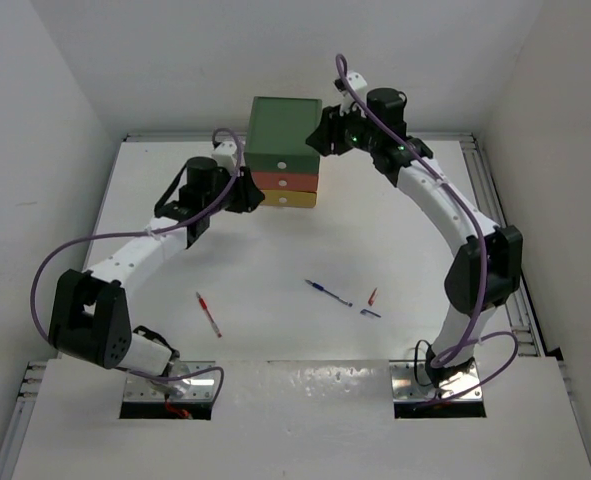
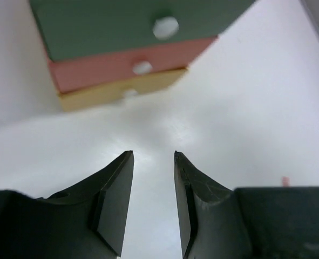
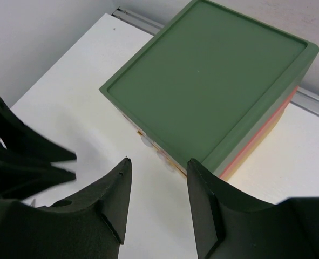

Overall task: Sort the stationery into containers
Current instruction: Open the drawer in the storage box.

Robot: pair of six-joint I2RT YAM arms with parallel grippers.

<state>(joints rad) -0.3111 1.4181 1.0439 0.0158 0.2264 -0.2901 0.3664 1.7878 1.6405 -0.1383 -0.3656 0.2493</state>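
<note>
Left gripper (image 2: 153,154) and right gripper (image 3: 159,160), jaws apart and empty, flank the three-drawer cabinet (image 1: 285,135), every drawer shut; red pen (image 1: 208,314) and blue pen (image 1: 328,292) lie well apart from it. Tugging a small knob (image 2: 165,27) could slide the unbraced cabinet.

White arms (image 1: 135,258), black joints (image 1: 485,265), looping purple cables (image 1: 39,285).

Far back at centre, small box-like cabinet (image 1: 286,125) of three stacked parts: dark green drawer (image 1: 300,160) over orange-red drawer (image 1: 300,181) over yellow drawer (image 1: 300,199), all shut, white round knobs (image 1: 283,163) facing forward. Nearer, lying flat: thin red pen (image 1: 208,314) at left, diagonal; thin blue pen (image 1: 328,292) right of centre; near it, short red piece (image 1: 372,296) and short dark-blue piece (image 1: 371,313).
</note>
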